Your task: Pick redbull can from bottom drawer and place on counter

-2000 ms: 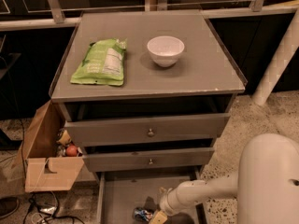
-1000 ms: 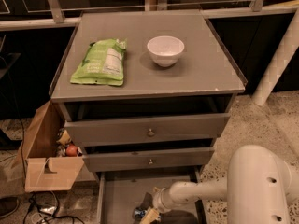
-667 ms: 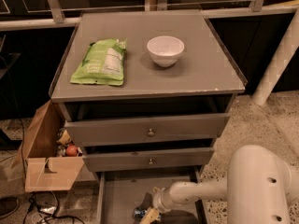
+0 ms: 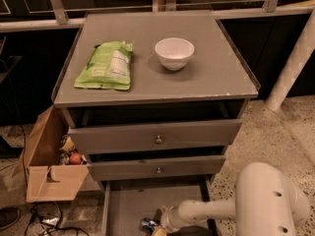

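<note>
Speckled stone flooring [image 4: 275, 132] surrounds a grey cabinet whose worktop [image 4: 206, 77] carries a green snack bag [image 4: 104, 65] on the left and a white bowl [image 4: 174, 53] near the middle. A cardboard box [image 4: 49, 176] stands against the cabinet's left side.

1. Locate the can. We see the can [image 4: 147, 224] lying on the floor of the bottom drawer [image 4: 128, 205], at the front, close to the lower edge of the view.
2. Check the gripper. The arm [image 4: 206, 210] reaches in from the right, and the gripper [image 4: 158, 229] sits low in the drawer, just beside the can on its right. The gripper is open, but we cannot tell whether it touches the can.
3. Secure the grasp. We judge this to be the pick step. We advise centring the gripper across the can's body, not its shiny ends, and closing firmly before any lift.
4. Plan the exit. The middle drawer [image 4: 187, 167] overhangs the rear of the bottom one, so we recommend drawing the can forward before raising it.
5. Choose the landing spot. Bare worktop to the right of the bowl suits the placement.
</note>
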`<state>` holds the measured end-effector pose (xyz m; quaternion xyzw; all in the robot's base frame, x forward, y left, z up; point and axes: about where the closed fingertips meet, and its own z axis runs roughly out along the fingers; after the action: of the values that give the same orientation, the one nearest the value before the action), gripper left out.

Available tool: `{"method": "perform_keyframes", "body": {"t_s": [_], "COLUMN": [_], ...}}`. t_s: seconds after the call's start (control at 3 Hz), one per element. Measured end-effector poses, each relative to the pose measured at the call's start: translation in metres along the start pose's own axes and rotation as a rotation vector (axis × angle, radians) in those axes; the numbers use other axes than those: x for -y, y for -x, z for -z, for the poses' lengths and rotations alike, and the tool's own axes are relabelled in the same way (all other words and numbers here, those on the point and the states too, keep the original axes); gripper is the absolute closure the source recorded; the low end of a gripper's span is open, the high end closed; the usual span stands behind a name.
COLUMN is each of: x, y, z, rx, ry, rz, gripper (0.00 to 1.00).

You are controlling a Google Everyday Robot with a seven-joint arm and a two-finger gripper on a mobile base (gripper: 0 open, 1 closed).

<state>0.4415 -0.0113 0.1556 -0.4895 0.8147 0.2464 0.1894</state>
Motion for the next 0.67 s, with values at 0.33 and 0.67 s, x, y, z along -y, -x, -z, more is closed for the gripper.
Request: {"method": "perform_keyframes", "body": {"t_s": [0.33, 0.67], "x": [-0.001, 0.015], "y": [0.006, 0.023], "z": [-0.001, -0.023], "rx": [-0.007, 0.008], "ry": [0.022, 0.062], "rz": [0.01, 0.026], "gripper": [0.0, 0.0]}}
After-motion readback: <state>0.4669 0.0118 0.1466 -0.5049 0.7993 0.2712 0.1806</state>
